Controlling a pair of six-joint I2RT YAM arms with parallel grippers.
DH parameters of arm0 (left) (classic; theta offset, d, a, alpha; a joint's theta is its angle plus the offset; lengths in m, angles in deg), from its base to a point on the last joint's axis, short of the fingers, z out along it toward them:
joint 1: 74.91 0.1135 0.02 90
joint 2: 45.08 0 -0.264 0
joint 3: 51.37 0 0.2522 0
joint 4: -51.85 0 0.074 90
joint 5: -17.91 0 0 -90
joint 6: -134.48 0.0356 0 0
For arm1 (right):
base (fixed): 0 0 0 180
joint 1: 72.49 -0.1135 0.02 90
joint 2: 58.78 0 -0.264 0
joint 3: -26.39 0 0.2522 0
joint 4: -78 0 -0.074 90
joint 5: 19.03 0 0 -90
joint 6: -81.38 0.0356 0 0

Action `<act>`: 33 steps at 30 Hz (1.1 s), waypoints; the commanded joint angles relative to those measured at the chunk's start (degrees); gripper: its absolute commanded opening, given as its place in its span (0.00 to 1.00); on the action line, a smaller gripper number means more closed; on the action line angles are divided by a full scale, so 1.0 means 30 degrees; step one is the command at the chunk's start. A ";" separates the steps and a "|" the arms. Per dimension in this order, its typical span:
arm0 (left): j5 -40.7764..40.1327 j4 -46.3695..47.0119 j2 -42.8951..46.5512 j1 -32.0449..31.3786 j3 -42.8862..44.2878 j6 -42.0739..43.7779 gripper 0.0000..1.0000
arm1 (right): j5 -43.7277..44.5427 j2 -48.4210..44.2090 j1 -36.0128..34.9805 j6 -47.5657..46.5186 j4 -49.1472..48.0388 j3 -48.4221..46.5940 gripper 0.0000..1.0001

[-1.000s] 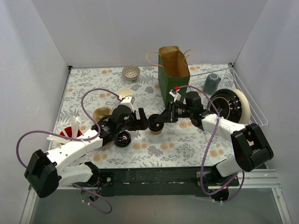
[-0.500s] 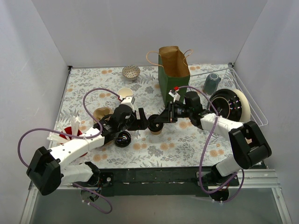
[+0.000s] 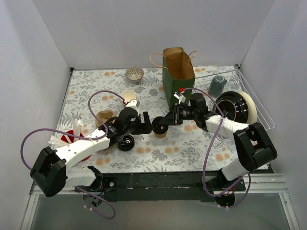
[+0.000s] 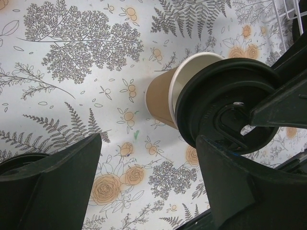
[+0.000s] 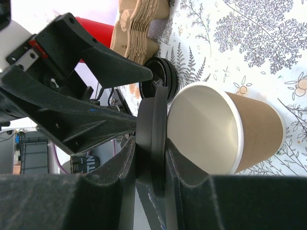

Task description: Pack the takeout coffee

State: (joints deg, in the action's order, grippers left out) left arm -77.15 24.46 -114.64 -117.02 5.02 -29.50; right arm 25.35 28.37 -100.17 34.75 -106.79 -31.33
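Both hands point(image 3: 154, 126) at tan cup point(image 3: 160, 132), mid-table.

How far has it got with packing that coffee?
Early on. The cup stands open on the table, outside the green bag. In hand: the right tool pinches a black lid beside the cup's rim, not seated; the left tool waits open nearby. Left: press the lid on, then put the cup in the bag.

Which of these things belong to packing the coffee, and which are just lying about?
For the job:
tan cup, open
black lid, clamped in the right gripper at the cup's mouth
green bag

Lying about:
mug
bowl
plate
spare lid
second paper cup
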 commanded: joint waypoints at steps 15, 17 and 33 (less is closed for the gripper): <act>-0.0130 0.0119 -0.0983 0.0090 0.0935 0.0283 0.79 | -0.0377 0.0128 0.0438 -0.0396 0.0557 -0.1311 0.27; -0.0100 0.0119 -0.1071 0.0090 0.1052 0.0342 0.79 | -0.0290 0.0157 0.0467 -0.0425 0.0674 -0.1341 0.28; -0.0306 0.0060 -0.1276 0.0090 0.1082 0.0401 0.78 | -0.0113 0.0245 0.0673 -0.0571 0.1201 -0.1370 0.37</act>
State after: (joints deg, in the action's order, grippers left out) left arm -77.21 24.44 -118.90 -117.02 6.40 -28.82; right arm 25.61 28.83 -98.44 33.59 -103.18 -33.04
